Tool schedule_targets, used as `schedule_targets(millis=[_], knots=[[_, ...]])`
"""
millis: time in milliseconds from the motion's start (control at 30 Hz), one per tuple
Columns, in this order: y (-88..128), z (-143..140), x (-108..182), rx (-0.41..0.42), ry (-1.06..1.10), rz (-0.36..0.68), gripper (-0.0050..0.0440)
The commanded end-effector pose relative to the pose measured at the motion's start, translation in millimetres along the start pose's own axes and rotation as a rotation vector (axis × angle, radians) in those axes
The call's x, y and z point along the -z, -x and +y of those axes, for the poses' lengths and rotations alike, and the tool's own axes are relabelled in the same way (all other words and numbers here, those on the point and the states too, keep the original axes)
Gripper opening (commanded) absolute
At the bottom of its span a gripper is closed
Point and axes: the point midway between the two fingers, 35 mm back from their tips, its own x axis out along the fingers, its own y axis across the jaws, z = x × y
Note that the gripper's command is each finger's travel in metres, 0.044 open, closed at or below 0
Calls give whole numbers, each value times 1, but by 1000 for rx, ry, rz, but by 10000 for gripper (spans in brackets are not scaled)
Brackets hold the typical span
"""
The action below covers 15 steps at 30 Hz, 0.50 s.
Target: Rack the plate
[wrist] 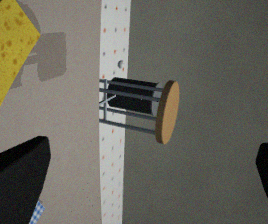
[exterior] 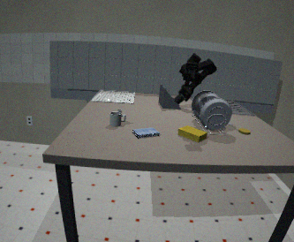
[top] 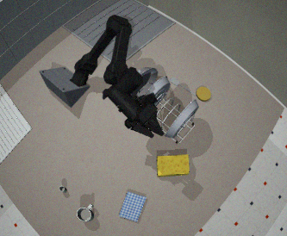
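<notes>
Several grey plates stand upright in the white wire dish rack [top: 169, 109] [exterior: 200, 122]. The nearest plate [top: 185, 117] [exterior: 216, 115] is at the rack's front end, and others [top: 159, 85] [exterior: 201, 102] stand behind it. I see no plate lying flat on the counter. My gripper [top: 146, 128] [wrist: 159, 152] is open and empty, held above the counter at the rack's left side, with the black arm partly covering the rack. The wrist view looks sideways past the table edge; only the two dark fingers show at its lower corners.
A yellow sponge [top: 172, 164] [exterior: 192, 132] [wrist: 5, 43] lies in front of the rack. A small yellow disc [top: 203, 93] [exterior: 245, 131] lies to its right. A blue checked cloth [top: 133, 206] [exterior: 146, 132], a mug [top: 85, 213] [exterior: 116, 118] and a grey wedge [top: 64, 83] [exterior: 166, 100] are on the counter.
</notes>
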Motion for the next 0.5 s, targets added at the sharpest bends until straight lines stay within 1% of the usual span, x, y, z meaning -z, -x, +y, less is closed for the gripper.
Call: schedule_targets(millis=[0,267,333,400,467], knots=[[0,2,8,-3,-7,2,440],[1,1,11,-4,-8,1,440],[5,-14,13,-6,-7,2,440],[12,-38,14,-8,-6,3,440],[20,-61,13,7,17,-4,440]])
